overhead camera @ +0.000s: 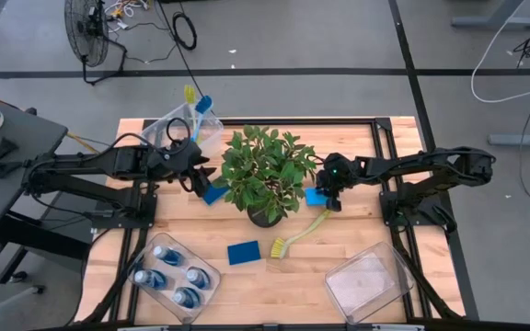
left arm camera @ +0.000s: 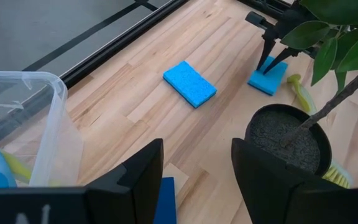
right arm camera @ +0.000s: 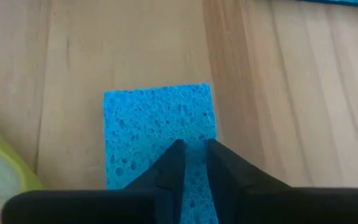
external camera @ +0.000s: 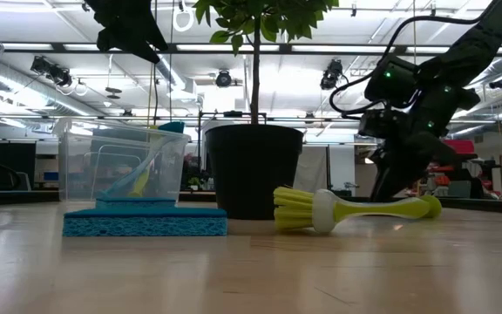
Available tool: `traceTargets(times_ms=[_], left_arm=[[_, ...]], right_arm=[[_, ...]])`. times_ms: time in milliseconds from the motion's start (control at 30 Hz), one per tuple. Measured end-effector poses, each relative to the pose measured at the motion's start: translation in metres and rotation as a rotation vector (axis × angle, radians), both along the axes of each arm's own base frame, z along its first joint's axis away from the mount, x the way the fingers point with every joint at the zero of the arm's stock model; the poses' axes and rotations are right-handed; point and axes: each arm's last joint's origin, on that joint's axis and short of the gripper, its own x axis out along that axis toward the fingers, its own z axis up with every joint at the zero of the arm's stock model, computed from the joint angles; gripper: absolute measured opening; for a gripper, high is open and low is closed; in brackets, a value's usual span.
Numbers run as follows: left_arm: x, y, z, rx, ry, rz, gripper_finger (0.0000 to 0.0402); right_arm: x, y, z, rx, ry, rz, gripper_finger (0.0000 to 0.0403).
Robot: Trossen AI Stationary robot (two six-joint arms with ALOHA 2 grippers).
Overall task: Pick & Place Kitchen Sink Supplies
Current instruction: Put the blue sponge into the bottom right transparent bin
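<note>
High view has both dark arms reaching in toward the centre of the frame, one on each side of the leafy green potted plant (overhead camera: 265, 175). The right gripper (overhead camera: 329, 199) points down just right of the plant, right onto a flat blue rectangular sponge (right arm camera: 160, 134). Its fingers are pinched narrow on that sponge, tips pressing into the spongy top, sponge still flat on the wooden table (overhead camera: 339, 248). Half of it is hidden under the fingers, so how deep the grip goes is hard to say.

The left gripper (overhead camera: 194, 176) hangs left of the plant with fingers wide apart, holding nothing. A second blue sponge (overhead camera: 215, 194) lies just below it, and a third (overhead camera: 244, 252) sits lower centre beside a yellow-green long-handled dish brush (overhead camera: 297, 233).

Foliage covers neither gripper from above.
</note>
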Motion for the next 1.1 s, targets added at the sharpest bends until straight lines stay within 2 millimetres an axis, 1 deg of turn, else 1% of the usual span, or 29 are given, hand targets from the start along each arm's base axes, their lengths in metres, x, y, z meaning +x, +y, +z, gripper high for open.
traceTargets(times_ms=[100, 200, 333, 600, 733, 900, 1100], left_arm=[[0.0, 0.0, 0.0, 0.0, 0.0, 0.001, 0.0195], [0.0, 0.0, 0.0, 0.0, 0.0, 0.001, 0.0195], [0.0, 0.0, 0.0, 0.0, -0.001, 0.001, 0.0195], [0.0, 0.0, 0.0, -0.001, -0.001, 0.001, 0.0195], [0.0, 0.0, 0.0, -0.001, -0.001, 0.001, 0.0195], [0.0, 0.0, 0.0, 0.0, -0.001, 0.001, 0.0195], [0.0, 0.0, 0.0, 0.0, 0.0, 0.001, 0.0195]], right_arm=[[0.001, -0.001, 0.001, -0.001, -0.008, -0.025, 0.0049], [0.002, -0.001, 0.002, 0.01, -0.03, -0.039, 0.0049], [0.003, 0.0, 0.002, 0.045, -0.041, -0.027, 0.0072], [0.003, 0.0, 0.002, 0.063, -0.047, -0.019, 0.0144], [0.005, 0.0, 0.004, 0.066, -0.052, -0.025, 0.017], [0.008, -0.003, 0.01, 0.052, -0.073, -0.022, 0.0186], [0.005, -0.012, 0.01, 0.054, -0.074, -0.044, 0.0186]])
